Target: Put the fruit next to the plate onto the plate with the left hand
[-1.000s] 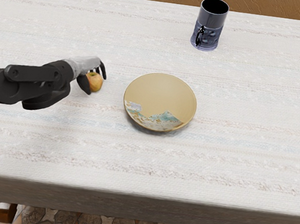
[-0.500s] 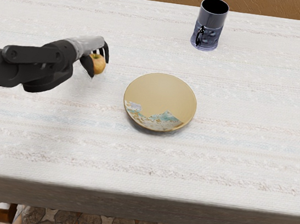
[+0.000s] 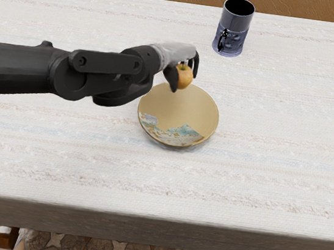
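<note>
Dark left hand (image 3: pixel 178 62) outstretched, gripping fruit (image 3: pixel 185 76), above plate (image 3: pixel 178 114) rim

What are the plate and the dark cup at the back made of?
The plate looks like glazed ceramic: it has a smooth tan surface with a blue-and-white picture painted near its front edge. The cup could be dark glass or glossy glazed ceramic. It is shiny with bright reflections on its side, but the picture does not show which.
</note>
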Tool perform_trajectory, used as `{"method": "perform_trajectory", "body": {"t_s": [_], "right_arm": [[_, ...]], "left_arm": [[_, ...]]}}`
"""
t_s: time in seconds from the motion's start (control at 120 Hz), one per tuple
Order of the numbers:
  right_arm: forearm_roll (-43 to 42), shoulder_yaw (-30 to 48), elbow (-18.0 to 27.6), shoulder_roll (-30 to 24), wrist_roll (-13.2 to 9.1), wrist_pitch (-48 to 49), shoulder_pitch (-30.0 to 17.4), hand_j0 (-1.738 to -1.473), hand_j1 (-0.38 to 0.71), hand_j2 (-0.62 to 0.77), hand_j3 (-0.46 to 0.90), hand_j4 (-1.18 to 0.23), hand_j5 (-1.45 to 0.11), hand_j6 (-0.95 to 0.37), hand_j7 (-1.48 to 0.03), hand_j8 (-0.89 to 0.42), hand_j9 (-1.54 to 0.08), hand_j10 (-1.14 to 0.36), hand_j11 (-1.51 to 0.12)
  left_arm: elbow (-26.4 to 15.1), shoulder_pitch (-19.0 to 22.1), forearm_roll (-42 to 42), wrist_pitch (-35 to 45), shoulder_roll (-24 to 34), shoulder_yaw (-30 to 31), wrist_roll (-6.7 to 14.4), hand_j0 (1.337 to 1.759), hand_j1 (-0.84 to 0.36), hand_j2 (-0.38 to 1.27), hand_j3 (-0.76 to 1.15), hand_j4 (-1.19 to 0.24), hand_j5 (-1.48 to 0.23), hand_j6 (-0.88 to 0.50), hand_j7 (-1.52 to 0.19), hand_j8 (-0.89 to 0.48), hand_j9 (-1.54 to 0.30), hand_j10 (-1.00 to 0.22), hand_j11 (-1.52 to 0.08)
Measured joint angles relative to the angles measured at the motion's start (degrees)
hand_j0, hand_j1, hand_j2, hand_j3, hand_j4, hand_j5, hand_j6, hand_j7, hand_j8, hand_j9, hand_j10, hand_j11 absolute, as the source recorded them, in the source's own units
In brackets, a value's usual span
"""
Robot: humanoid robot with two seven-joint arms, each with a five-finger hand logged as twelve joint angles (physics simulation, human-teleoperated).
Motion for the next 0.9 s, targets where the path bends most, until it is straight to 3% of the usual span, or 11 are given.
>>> {"method": "perform_trajectory", "body": {"t_s": [0.375, 0.55, 0.65, 0.767, 0.9], "right_arm": [[0.0, 0.0, 0.0, 0.0, 0.0, 0.0, 0.0, -1.658, -0.31, -0.01, 0.00, -0.03, -0.04, -0.03, -0.04, -0.03, -0.04, -0.03, -0.04], [0.0, 0.0, 0.0, 0.0, 0.0, 0.0, 0.0, -1.658, -0.31, -0.01, 0.00, -0.03, -0.04, -0.03, -0.04, -0.03, -0.04, -0.03, -0.04], [0.0, 0.0, 0.0, 0.0, 0.0, 0.0, 0.0, -1.658, -0.31, -0.01, 0.00, -0.03, -0.04, -0.03, -0.04, -0.03, -0.04, -0.03, -0.04], [0.0, 0.0, 0.0, 0.0, 0.0, 0.0, 0.0, -1.658, -0.31, -0.01, 0.00, -0.03, -0.04, -0.03, -0.04, -0.03, -0.04, -0.03, -0.04], [0.0, 0.0, 0.0, 0.0, 0.0, 0.0, 0.0, -1.658, -0.31, -0.01, 0.00, -0.03, -0.04, -0.03, -0.04, -0.03, -0.04, -0.03, -0.04]], "left_arm": [[-0.5, 4.9, -2.8, -3.7, -1.7, -0.9, 1.6, 1.656, -0.35, 0.41, 0.00, -0.63, -0.94, -0.37, -0.89, -0.38, -0.88, -0.63, -0.88], [0.2, 5.1, -5.5, -5.1, -1.7, -0.9, 1.7, 1.657, -0.16, 0.24, 0.00, -0.46, -0.64, -0.34, -0.63, -0.34, -0.62, -0.46, -0.62], [0.2, 2.1, -6.0, -5.3, -0.9, -2.0, 1.7, 1.658, -0.08, 0.17, 0.00, -0.38, -0.52, -0.31, -0.51, -0.31, -0.51, -0.38, -0.51], [-0.9, 1.0, -6.4, -7.6, 6.2, -4.7, 1.7, 1.658, -0.03, 0.12, 0.00, -0.32, -0.44, -0.28, -0.43, -0.28, -0.43, -0.32, -0.43], [-5.6, 4.4, -13.0, -15.0, 28.0, -10.7, 1.7, 1.658, 0.01, 0.08, 0.00, -0.29, -0.39, -0.27, -0.38, -0.27, -0.38, -0.29, -0.38]]}}
